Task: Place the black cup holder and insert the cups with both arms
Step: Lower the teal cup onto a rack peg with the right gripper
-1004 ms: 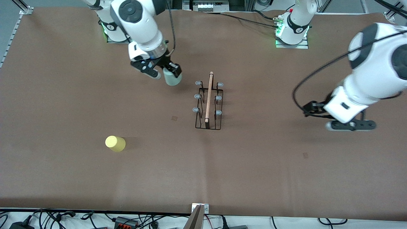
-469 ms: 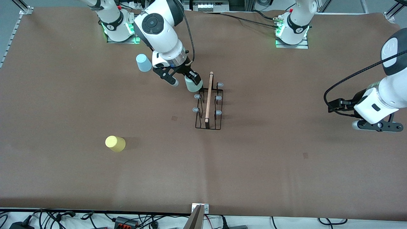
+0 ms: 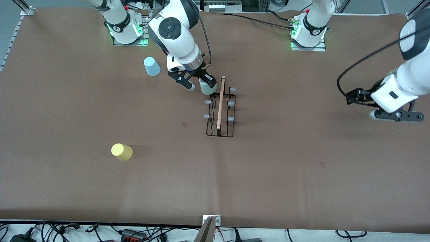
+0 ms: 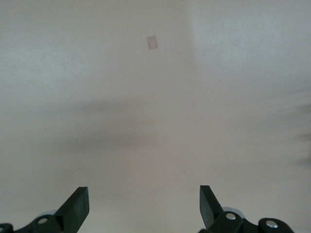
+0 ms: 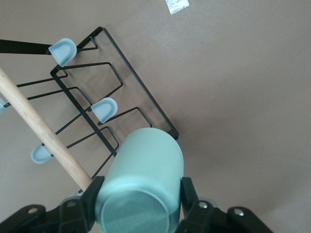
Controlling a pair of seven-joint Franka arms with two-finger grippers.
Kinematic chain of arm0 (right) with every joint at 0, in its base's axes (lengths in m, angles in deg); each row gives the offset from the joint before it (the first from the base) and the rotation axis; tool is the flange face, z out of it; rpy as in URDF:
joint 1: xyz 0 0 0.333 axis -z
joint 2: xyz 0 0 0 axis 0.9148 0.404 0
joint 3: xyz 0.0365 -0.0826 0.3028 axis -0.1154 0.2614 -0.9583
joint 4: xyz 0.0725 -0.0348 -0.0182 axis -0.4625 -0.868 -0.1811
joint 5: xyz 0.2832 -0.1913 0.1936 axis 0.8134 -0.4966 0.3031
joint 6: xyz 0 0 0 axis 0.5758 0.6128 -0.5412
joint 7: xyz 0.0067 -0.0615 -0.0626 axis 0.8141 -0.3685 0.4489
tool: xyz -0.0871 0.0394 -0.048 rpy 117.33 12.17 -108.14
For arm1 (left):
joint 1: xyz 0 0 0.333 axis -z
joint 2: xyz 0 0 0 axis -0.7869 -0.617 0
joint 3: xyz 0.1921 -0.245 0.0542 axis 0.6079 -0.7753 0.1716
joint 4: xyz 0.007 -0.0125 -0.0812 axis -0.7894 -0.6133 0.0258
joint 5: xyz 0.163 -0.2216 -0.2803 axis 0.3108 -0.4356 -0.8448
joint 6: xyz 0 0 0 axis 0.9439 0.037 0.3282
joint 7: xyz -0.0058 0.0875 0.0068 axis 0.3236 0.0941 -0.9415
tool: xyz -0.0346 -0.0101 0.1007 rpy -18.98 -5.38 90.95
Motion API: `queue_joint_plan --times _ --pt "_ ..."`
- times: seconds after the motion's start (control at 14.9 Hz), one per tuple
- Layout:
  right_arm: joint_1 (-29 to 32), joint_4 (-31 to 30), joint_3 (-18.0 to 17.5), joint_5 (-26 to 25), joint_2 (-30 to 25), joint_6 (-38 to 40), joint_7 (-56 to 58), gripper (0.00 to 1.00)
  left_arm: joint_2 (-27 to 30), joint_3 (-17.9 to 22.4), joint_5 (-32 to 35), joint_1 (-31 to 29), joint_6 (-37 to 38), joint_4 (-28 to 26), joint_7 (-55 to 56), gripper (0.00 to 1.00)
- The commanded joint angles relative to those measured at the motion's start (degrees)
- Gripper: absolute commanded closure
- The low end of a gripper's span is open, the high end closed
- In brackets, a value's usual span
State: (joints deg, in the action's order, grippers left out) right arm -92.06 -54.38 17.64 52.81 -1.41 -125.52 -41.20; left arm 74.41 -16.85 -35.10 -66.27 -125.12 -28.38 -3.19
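Note:
The black cup holder (image 3: 220,111) stands mid-table, its wooden rod (image 3: 220,102) along the top; it also shows in the right wrist view (image 5: 87,92). My right gripper (image 3: 199,83) is shut on the mint green cup (image 3: 207,88), holding it upside down over the prong at the rack's end nearest the robots' bases. The right wrist view shows the cup (image 5: 146,184) clamped between the fingers (image 5: 188,191). The light blue cup (image 3: 152,66) and the yellow cup (image 3: 122,151) stand upside down on the table. My left gripper (image 3: 396,116) is open and empty over bare table (image 4: 146,121).
Both arm bases (image 3: 309,30) stand along the table edge farthest from the front camera. Cables and plugs (image 3: 134,232) lie off the table edge nearest the front camera. A small patch (image 3: 184,125) marks the table beside the rack.
My right gripper has carried the mint green cup toward the rack, to its end prong. My left arm has swung away toward its end of the table and risen a little.

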Motion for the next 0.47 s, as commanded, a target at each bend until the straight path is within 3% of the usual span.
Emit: queue_joint_plan --times 0.0,0.27,0.4 --pt "-1.1 0.5 0.58 0.04 0.8 0.42 -0.14 0.0 5.62 -0.81 0.22 -1.37 -0.62 -5.22 -2.16 0.0" --pt "2.75 1.02 2.16 0.04 -0.86 3.13 10.38 0.0 5.27 -0.63 -1.8 -2.42 0.09 -3.9 -2.16 0.0" --pt "5.13 1.37 6.1 -0.05 -2.36 9.01 23.25 0.0 5.27 -0.38 -2.15 -2.42 0.18 -3.72 -2.16 0.0"
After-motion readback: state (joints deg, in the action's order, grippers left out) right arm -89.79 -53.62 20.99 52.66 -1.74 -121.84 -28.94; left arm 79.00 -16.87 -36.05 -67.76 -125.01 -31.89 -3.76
